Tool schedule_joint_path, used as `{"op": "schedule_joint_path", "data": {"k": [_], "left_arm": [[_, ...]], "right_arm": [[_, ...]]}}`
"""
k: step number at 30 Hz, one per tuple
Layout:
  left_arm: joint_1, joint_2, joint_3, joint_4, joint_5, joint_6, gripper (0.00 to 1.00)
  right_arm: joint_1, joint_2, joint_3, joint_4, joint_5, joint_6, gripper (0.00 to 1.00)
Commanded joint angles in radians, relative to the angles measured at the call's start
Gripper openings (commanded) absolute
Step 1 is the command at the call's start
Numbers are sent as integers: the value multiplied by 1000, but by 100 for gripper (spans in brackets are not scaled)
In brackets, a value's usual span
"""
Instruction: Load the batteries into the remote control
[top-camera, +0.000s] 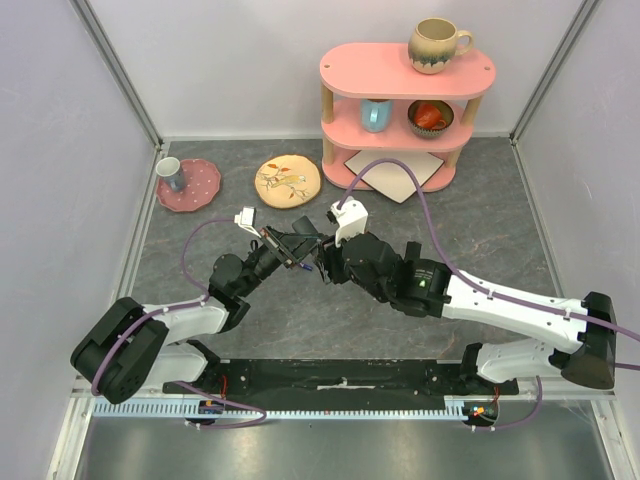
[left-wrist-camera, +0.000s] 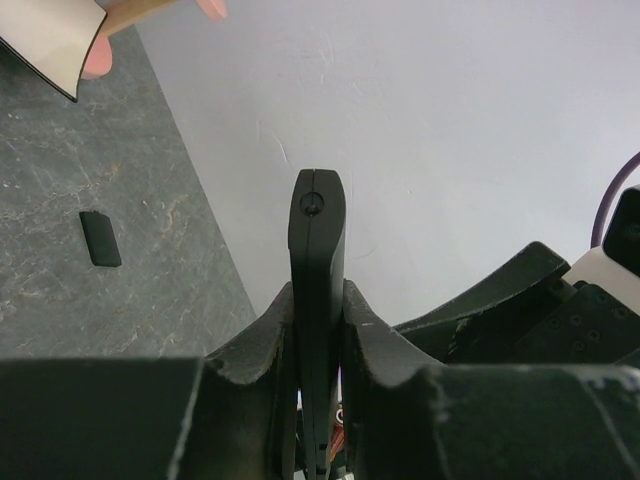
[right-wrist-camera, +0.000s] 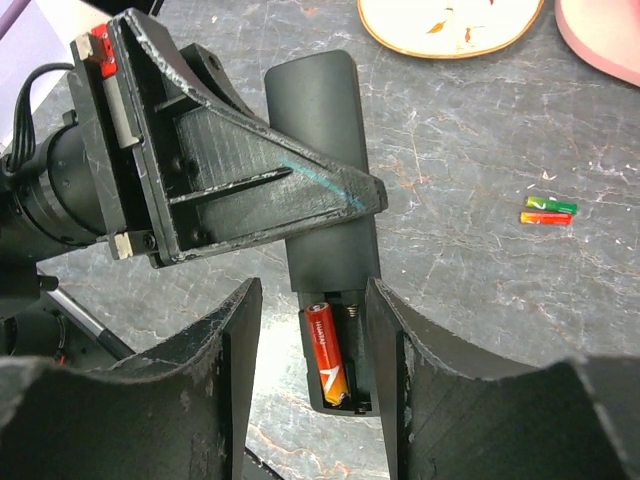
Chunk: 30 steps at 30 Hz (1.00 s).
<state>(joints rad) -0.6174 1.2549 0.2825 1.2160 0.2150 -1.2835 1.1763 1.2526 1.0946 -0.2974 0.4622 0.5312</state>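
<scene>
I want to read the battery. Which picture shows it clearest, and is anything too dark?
Right wrist view: the orange-red battery in the remote control is sharp, though its writing is too tiny to read. Left wrist view: dark fingers fill the bottom, the remote edge-on. Top view: evenly lit, everything small.

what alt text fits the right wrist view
The left pincer clamps the remote control, one red-orange battery seated in its open bay. The open right pincer flanks the bay; two spare batteries lie on the table at right.

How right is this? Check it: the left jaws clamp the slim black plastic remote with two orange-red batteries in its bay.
Not two: the right wrist view shows one orange-red cylindrical battery in the bay of the slim black plastic remote.
</scene>
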Motion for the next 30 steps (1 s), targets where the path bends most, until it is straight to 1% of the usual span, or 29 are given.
{"op": "schedule_joint_path", "data": {"k": [1, 8, 11, 13, 16, 17, 19, 20, 21, 23, 24, 26, 30], "left_arm": [[-4, 0, -2, 74, 12, -17, 2], [-4, -2, -2, 63, 15, -20, 2], [-4, 0, -2, 63, 15, -20, 2], [-4, 0, 0, 66, 14, -22, 2], [-4, 1, 3, 77, 11, -27, 2], [-2, 0, 4, 82, 6, -28, 2], [-2, 1, 6, 103, -2, -31, 2], [-2, 1, 7, 109, -5, -33, 2], [-2, 5, 9, 117, -8, -36, 2], [-2, 8, 12, 128, -11, -37, 2], [-2, 9, 20, 129, -8, -37, 2], [-2, 14, 24, 132, -2, -39, 2], [-2, 27, 27, 139, 3, -40, 2]], "right_arm": [[0, 1, 56, 1, 52, -5, 53], [0, -51, 45, -6, 27, 9, 55], [-7, -113, 16, -6, 32, 33, 57], [-21, -149, -5, -5, 13, 65, 61], [-72, -170, -36, 10, -91, 127, 64], [-105, -173, -48, 32, -158, 147, 66], [-136, -185, -93, 66, -235, 206, 68], [-170, -189, -110, 107, -267, 231, 74], [-187, -202, -149, 128, -337, 252, 77], [-240, -216, -194, 212, -407, 327, 82], [-254, -232, -240, 242, -456, 354, 84], [-288, -245, -277, 314, -494, 409, 86], [-317, -257, -341, 397, -557, 464, 86]]}}
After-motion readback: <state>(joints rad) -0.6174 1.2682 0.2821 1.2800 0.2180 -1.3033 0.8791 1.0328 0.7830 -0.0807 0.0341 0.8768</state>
